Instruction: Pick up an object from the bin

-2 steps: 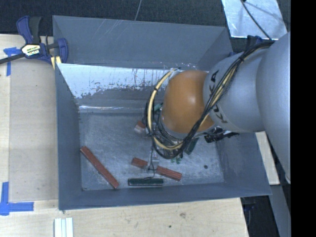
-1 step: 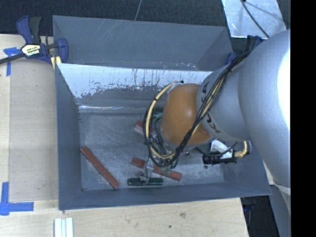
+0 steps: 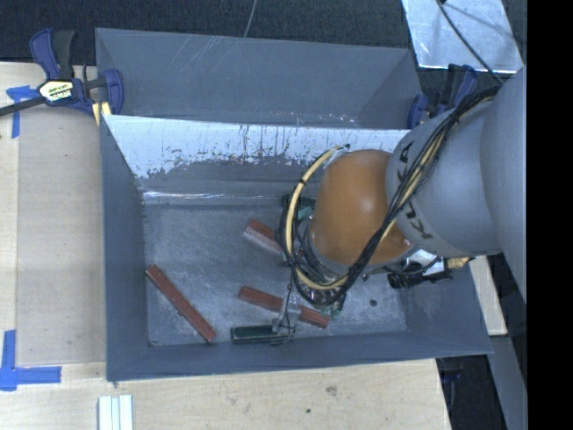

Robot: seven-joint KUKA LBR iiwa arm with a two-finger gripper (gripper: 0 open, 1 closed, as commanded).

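Observation:
My gripper (image 3: 288,316) reaches down from under the orange cover to the front of the bin floor. Its tip is at the right end of a dark, narrow bar (image 3: 253,333) that lies flat along the front wall. One end of a reddish-brown strip (image 3: 313,318) lies just to the right of the tip, touching or nearly touching it. The strip's other end lies just to the left and a little further back.
A long reddish-brown strip (image 3: 179,305) lies diagonally at the front left of the bin. A short brown block (image 3: 261,235) rests mid-floor, beside the arm's cables. The arm and its orange cover hide the right half of the floor.

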